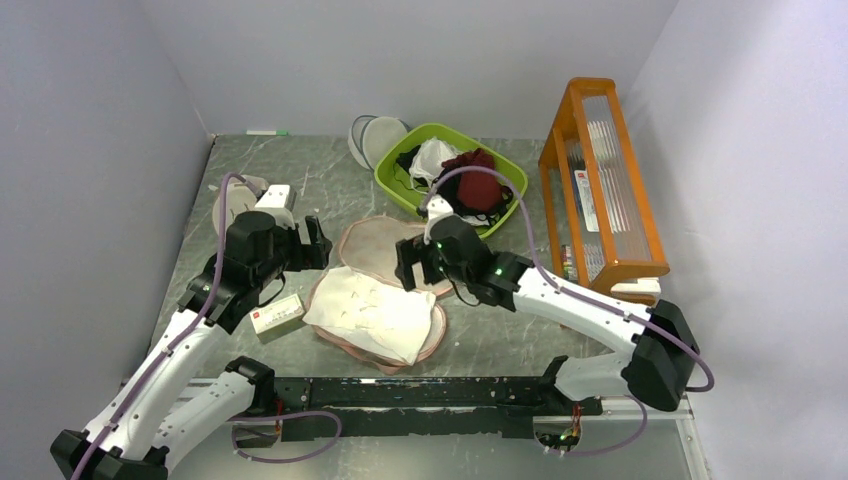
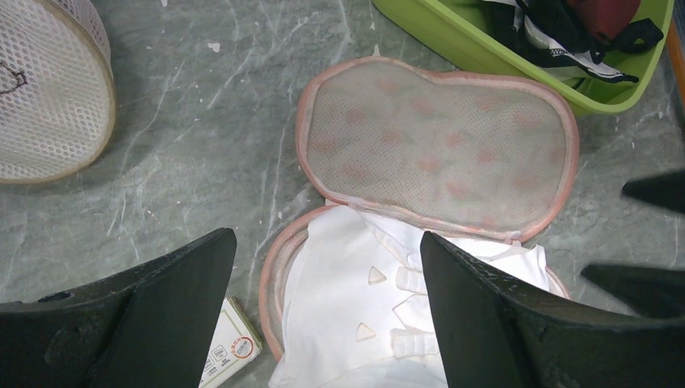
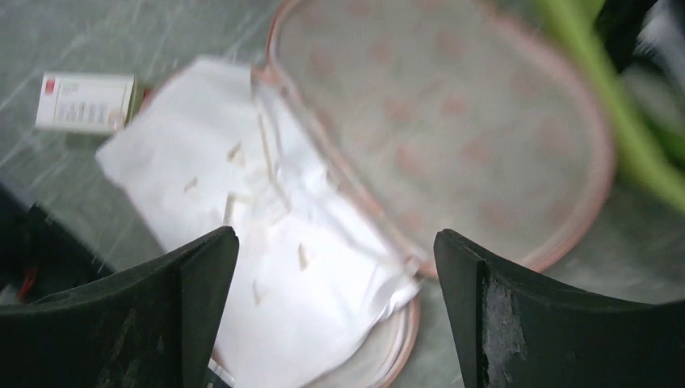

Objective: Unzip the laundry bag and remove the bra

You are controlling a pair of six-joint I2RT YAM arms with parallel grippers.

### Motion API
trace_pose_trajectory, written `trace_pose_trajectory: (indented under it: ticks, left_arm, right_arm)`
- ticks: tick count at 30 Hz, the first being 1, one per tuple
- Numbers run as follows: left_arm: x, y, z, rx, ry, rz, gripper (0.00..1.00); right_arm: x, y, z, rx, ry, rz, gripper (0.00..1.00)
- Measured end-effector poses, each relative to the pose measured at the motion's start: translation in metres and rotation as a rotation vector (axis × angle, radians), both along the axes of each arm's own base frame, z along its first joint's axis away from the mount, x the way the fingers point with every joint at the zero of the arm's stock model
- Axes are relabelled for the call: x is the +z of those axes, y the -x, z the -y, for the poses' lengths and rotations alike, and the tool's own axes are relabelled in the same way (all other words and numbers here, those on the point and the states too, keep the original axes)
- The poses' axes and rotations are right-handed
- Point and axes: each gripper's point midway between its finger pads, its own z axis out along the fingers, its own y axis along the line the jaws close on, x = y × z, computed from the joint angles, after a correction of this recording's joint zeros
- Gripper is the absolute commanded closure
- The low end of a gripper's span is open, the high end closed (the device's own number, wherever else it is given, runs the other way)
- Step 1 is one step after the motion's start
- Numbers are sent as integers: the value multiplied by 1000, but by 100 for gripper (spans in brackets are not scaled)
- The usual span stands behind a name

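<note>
The peach-pink laundry bag (image 1: pixel 372 247) lies unzipped and spread open at the table's middle, its beige lining up (image 2: pixel 436 145) (image 3: pixel 452 129). The cream-white bra (image 1: pixel 368 314) rests loose on the bag's near half (image 2: pixel 355 307) (image 3: pixel 202 170), spilling over its rim. My left gripper (image 1: pixel 318 243) hovers open over the bag's left edge with nothing between its fingers (image 2: pixel 327 236). Over the right end of the bag my right gripper (image 1: pixel 410 270) is open and empty too (image 3: pixel 335 234). That view is motion-blurred.
A green basket (image 1: pixel 400 178) with dark red and white garments stands behind the bag. An orange rack (image 1: pixel 600 180) is at the right. Round pouches lie at the back (image 1: pixel 375 140) and far left (image 2: pixel 48 89). A small box (image 1: pixel 278 318) sits left of the bag.
</note>
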Motion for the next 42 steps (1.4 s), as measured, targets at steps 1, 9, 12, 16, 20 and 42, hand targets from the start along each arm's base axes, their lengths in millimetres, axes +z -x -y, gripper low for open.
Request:
trace_pose_trajectory:
  ticks: [1,9,12,16,20,42]
  left_arm:
    - [0,0,0,0,0,0,4]
    - [1,1,0,-3,4,4,4]
    - [2,2,1,-8,8,7,3]
    - [5,3,2,-16,16,16,3]
    - [6,3,3,-20,20,21,3]
    - [6,2,4,-24,19,20,3]
  right_arm:
    - [-12,10,1,6,-18,-48,8]
    - [-56,72,14,16,-142,-283,14]
    - [-54,77,15,-7,-181,-313,21]
    - [-64,85,21,-56,-224,-369,44]
    - [-84,90,33,-132,-223,-418,49]
    - [-147,83,28,-227,-268,-500,63]
